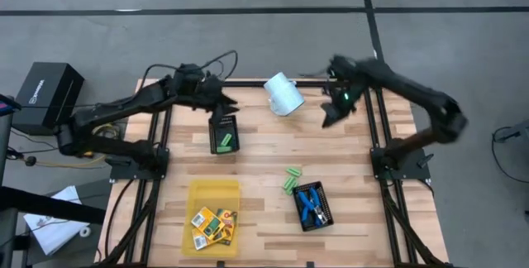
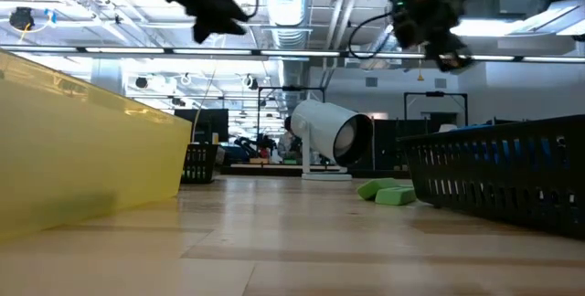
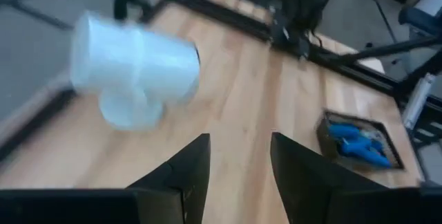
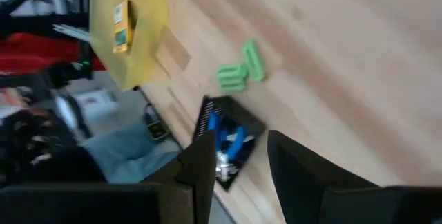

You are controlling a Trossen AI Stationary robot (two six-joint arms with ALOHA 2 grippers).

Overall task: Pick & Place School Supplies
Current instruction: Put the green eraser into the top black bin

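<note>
Three light-green pieces (image 1: 291, 179) lie on the wooden table, also seen in the right wrist view (image 4: 242, 68). Two more green pieces lie in a black mesh tray (image 1: 223, 131). Blue-handled tools (image 1: 310, 204) lie in a second black mesh tray (image 1: 314, 206). Orange-yellow boxes (image 1: 212, 225) rest in the yellow tray (image 1: 213, 192). My left gripper (image 1: 221, 102) hangs open in the air above the far end of the first mesh tray, with nothing between its fingers (image 3: 238, 175). My right gripper (image 1: 328, 117), to the right of the white cylinder, is raised and open, also with nothing between its fingers (image 4: 238, 175).
A white cylinder stands on its foot near the table's far edge, between the two grippers. Bare wood lies in the table's middle and along its right side. A black box (image 1: 45, 94) stands off the table at the left.
</note>
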